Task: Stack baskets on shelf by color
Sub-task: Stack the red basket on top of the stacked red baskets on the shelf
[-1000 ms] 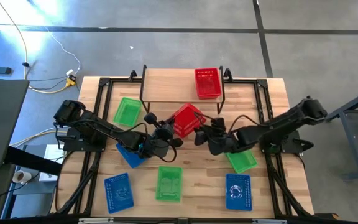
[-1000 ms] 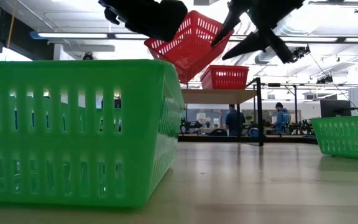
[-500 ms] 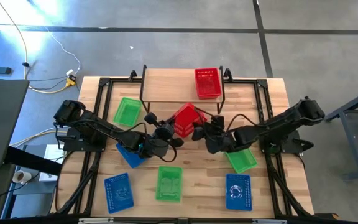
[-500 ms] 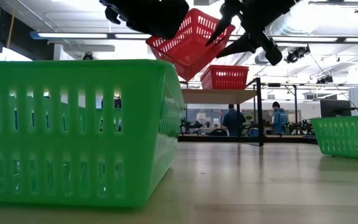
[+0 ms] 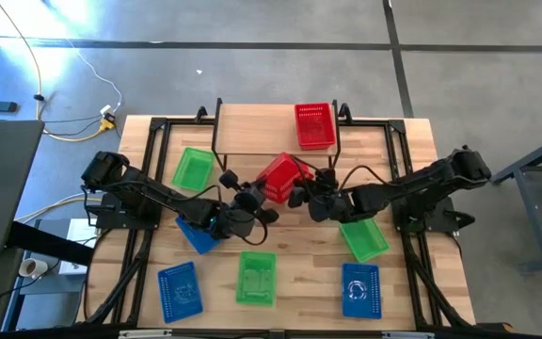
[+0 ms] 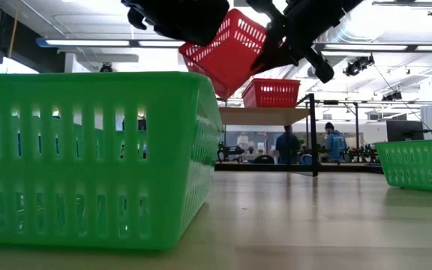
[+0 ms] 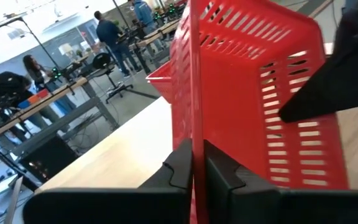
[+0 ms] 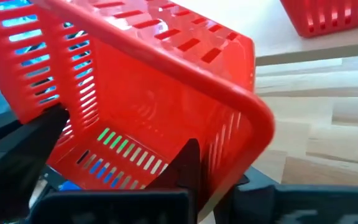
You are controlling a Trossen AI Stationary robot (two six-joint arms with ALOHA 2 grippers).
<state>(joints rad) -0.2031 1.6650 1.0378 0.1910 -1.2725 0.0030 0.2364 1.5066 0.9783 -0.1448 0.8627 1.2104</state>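
Note:
A red basket hangs tilted in the air in front of the shelf, between my two grippers. My left gripper is shut on its left side and my right gripper is shut on its right side. A second red basket stands by its bottom on the shelf's right end. Three green baskets and three blue baskets lie on the table. My left gripper pinches the red basket's rim edge between its two fingers, coming nearly level from the table's left. The basket is lifted clear of the table and tilted. My right gripper holds the basket's wall just under the rim, one finger inside the basket and the other outside. It comes from the table's right, slanting slightly down. The basket hangs tilted, clear of the table.
The shelf's left and middle parts show bare plank. A green basket stands close in front of the low view's camera. The blue basket under my left arm lies partly hidden. People stand at benches in the room behind.
My right gripper has moved toward the shelf, up to the red basket, and has shut on its wall. The basket has stayed aloft and tilted in my left gripper.

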